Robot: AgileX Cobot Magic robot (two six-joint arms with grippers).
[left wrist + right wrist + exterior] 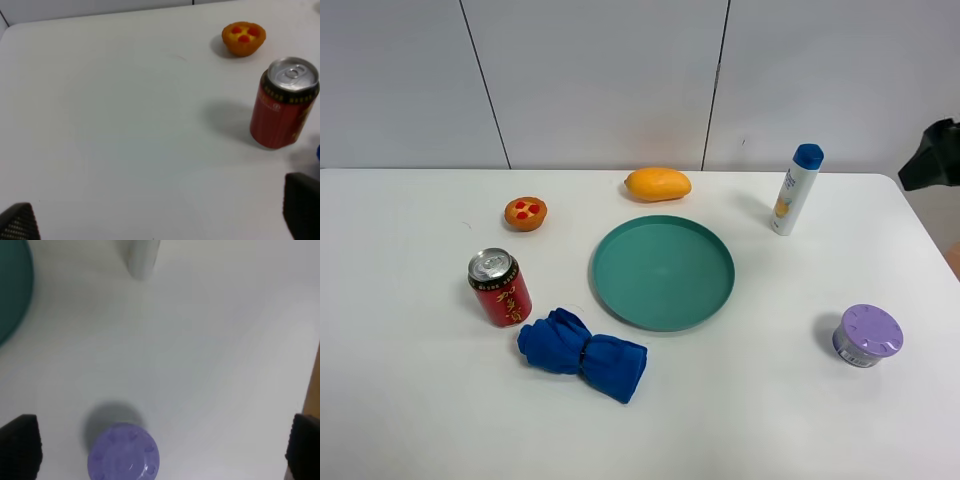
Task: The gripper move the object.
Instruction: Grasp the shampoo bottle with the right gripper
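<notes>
The white bottle [795,190] with a blue cap and an orange-and-blue label stands upright at the back right of the table. Its base also shows in the right wrist view [141,257]. My right gripper [162,447] is open and empty, hovering above the table near the purple-lidded jar [123,456], well short of the bottle. A black part of the right arm [932,155] shows at the right edge of the exterior view. My left gripper [160,220] is open and empty above bare table, with the red can [282,107] ahead of one finger.
A teal plate [620,290] lies mid-table. A mango [658,184] lies behind it. A small fruit tart [525,213], the red can [501,288] and a blue cloth [583,354] are on the left. The purple-lidded jar [867,335] sits front right.
</notes>
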